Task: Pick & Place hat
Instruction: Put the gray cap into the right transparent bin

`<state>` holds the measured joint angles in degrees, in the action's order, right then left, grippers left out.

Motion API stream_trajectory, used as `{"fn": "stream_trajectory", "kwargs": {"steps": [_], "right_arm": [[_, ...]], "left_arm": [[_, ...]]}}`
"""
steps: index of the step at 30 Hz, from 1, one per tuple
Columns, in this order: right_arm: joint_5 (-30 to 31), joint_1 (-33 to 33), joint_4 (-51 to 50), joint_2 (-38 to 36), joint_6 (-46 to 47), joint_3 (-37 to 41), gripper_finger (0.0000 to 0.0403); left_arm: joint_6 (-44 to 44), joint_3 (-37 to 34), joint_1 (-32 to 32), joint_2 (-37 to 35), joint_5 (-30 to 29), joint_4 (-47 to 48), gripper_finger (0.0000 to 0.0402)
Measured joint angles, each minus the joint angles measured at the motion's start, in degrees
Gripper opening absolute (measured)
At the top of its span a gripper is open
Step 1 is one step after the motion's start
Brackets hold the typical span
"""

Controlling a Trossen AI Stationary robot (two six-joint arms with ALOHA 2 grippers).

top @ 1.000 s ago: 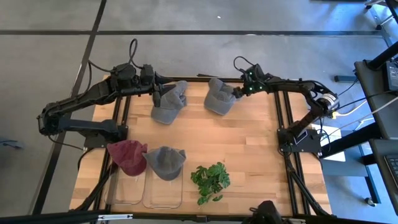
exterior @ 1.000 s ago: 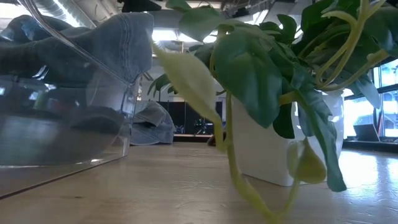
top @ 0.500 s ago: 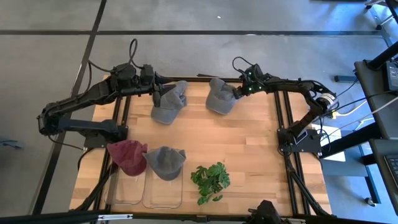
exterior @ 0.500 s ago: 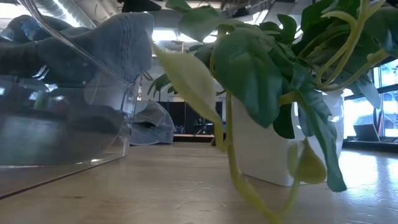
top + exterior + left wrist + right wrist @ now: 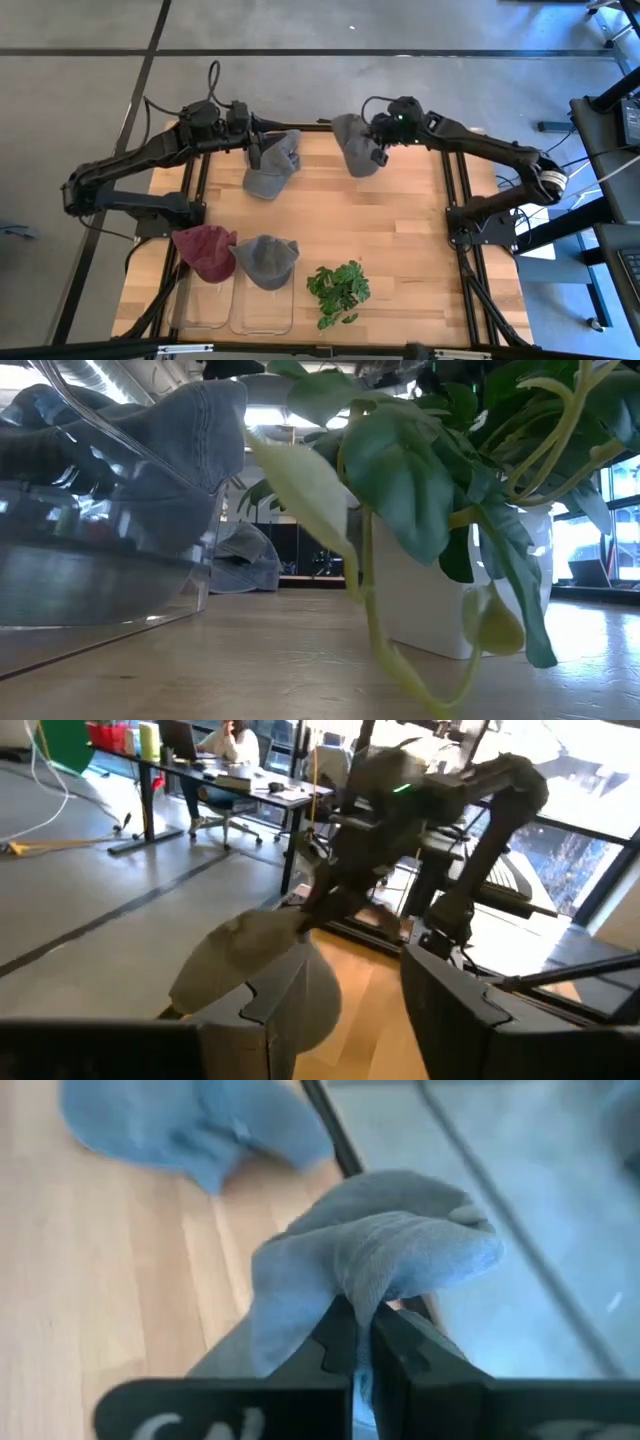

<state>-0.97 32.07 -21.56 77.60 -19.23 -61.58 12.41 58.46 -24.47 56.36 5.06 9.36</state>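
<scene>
Wooden surface [image 5: 400, 240]; two hats, maroon [image 5: 203, 250] and grey [image 5: 266, 259], already rest on the near-left trays; right gripper [image 5: 375, 150], clamped on a grey cap [image 5: 352, 140], holds it far-centre; left gripper [image 5: 256, 155], fingers apart, high above another cap [image 5: 272, 168], both unplaced.

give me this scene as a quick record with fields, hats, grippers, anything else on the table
right gripper: shut on a grey hat, at the table's far edge
left gripper: part open, high above a second grey hat
maroon hat: on a clear bin, near left
third grey hat: on the adjacent clear bin
potted plant: near edge, middle
table: light wood
</scene>
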Motion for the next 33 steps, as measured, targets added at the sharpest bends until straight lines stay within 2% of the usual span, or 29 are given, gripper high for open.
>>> {"fn": "stream_trajectory", "kwargs": {"steps": [3,7,12,16,23,29,33], "right_arm": [[2.8,-4.8,-0.9,-1.0,-2.7,-4.1,0.0012],[3.2,-10.1,-1.2,-1.2,-5.1,-9.0,0.0012],[4.7,-15.6,-2.4,-1.2,-6.6,-11.7,0.0012],[6.4,-18.9,-3.0,-1.2,-6.6,-11.7,0.0012],[6.4,-24.0,-1.5,-1.2,-6.8,-11.7,0.0012],[6.4,-25.8,0.5,-1.2,-9.8,-11.7,0.0012],[5.6,-25.8,3.0,-1.2,-10.1,-11.7,0.0012]], "left_arm": [[2.2,0.0,0.0,2.3,0.0,-0.3,0.0175],[3.5,0.0,0.0,6.7,0.4,-2.0,0.0208],[5.5,0.6,0.0,10.8,2.5,-6.7,0.0233],[6.0,2.5,-0.6,12.5,4.9,-6.3,0.0234],[5.9,3.0,-1.8,14.2,12.4,-6.5,0.0234],[2.5,3.0,-3.2,15.3,20.7,-6.6,0.0233],[1.5,3.0,-3.4,16.0,21.5,-6.6,0.0232]]}}
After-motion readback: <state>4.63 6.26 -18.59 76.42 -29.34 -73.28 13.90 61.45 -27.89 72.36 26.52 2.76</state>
